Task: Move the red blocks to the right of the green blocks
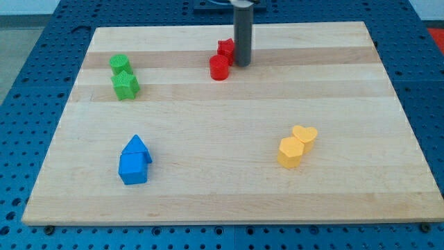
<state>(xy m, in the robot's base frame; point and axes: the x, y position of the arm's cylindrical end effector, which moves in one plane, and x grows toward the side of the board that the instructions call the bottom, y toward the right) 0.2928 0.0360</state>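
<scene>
Wooden desk (229, 201) on a blue pegboard (21, 83). Four pairs of blocks, each pair touching or nearly so.

Red pair near the view's top, centre: a red star (225, 48) behind, a red cylinder (219, 68) in front of it and slightly toward the view's left. The rod (243, 31) comes straight down from the top edge; my tip (243, 64) sits on the desk just to the view's right of the reds, touching or all but touching the star's side. No fingers on this rig, just the bare rod, so nothing is clenched or grasped; contact is by pushing only.

Green pair at the view's upper left: a green block (120, 64) of unclear shape behind, a green star (125, 86) in front. Well apart from the reds.

Judgement: the reds already lie to the view's right of the greens, with a wide gap between. The tip on their right flank suggests a push toward the view's left, probably to bring them nearer the greens. Pushing from that side risks splitting the pair, since the tip meets the star more than the cylinder.

Bystanders: blue pair (134, 161) lower left, a triangle behind a cube-like block; yellow pair (297, 146) lower right, a heart behind a hexagon-like block. Both well clear of the tip's likely path.
</scene>
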